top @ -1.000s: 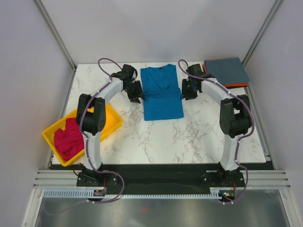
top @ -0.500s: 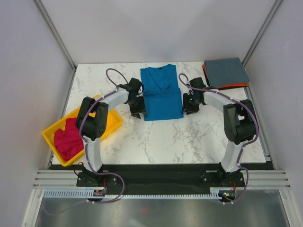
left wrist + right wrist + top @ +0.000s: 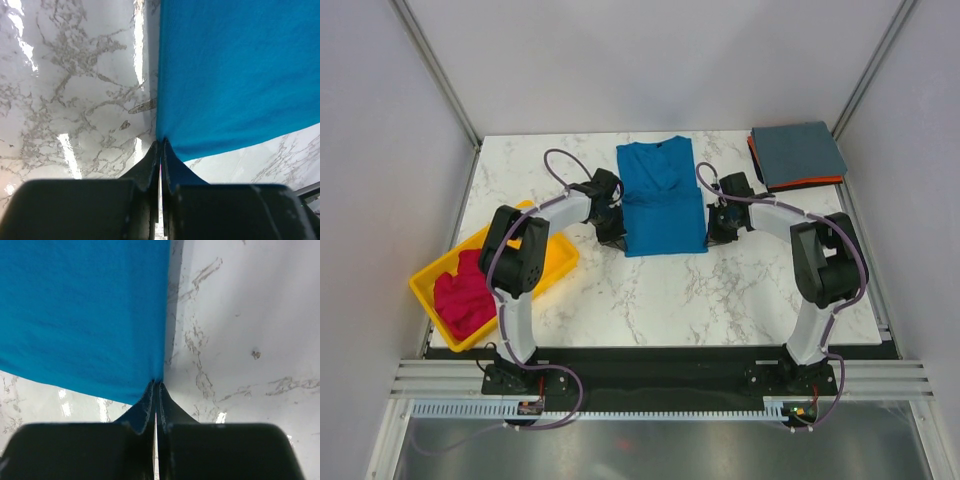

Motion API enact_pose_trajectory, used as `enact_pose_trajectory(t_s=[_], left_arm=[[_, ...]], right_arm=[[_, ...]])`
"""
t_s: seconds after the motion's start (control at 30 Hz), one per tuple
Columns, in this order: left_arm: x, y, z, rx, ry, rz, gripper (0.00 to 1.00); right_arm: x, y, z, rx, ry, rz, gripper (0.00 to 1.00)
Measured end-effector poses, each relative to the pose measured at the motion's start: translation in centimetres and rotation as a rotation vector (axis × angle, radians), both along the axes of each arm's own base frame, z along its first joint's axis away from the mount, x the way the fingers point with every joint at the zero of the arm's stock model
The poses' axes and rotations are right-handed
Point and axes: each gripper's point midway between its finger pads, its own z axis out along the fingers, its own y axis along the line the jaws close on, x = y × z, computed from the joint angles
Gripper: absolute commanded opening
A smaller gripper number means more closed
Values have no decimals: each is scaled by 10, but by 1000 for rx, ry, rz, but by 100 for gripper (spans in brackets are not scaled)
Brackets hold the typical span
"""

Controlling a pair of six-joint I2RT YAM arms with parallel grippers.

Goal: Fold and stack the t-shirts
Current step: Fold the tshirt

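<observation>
Both arms have slid down the sides of the bright blue t-shirt [image 3: 663, 200], flat mid-table; jaws just snapped closed; left gripper [image 3: 160, 146] pinches its near-left hem corner, right gripper [image 3: 156, 384] the near-right; with 2 corners held, a short pull toward the near table edge looks next.

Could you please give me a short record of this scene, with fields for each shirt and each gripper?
blue t-shirt: flat on the table, centre, sleeves folded in
left gripper: shut on its near left corner
right gripper: shut on its near right corner
magenta t-shirt: crumpled in the yellow tray, left
grey-blue t-shirt: folded, on top of the orange t-shirt, far right corner
</observation>
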Motion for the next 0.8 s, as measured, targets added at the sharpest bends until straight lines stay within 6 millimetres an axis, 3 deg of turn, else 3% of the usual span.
enact_pose_trajectory(t_s=[0.2, 0.33, 0.4, 0.47, 0.57, 0.7, 0.8], left_arm=[[-19, 4, 0, 4, 3, -11, 2], [-44, 3, 0, 17, 17, -41, 2], [-58, 6, 0, 25, 26, -50, 7], [-72, 9, 1, 29, 35, -57, 23], [-87, 18, 5, 47, 45, -51, 27], [-85, 25, 22, 74, 14, -38, 30], [-67, 18, 43, 58, -38, -33, 30]], right_arm=[[-18, 0, 0, -2, -9, -7, 0], [-42, 2, -1, -10, 0, 3, 0], [-55, 2, -1, -16, 6, 9, 0], [-67, 3, -1, -19, 14, 14, 8], [-81, 4, -1, -24, 24, 15, 22], [-87, -3, 2, -51, 32, -5, 30], [-86, -11, 7, -99, 36, -26, 31]])
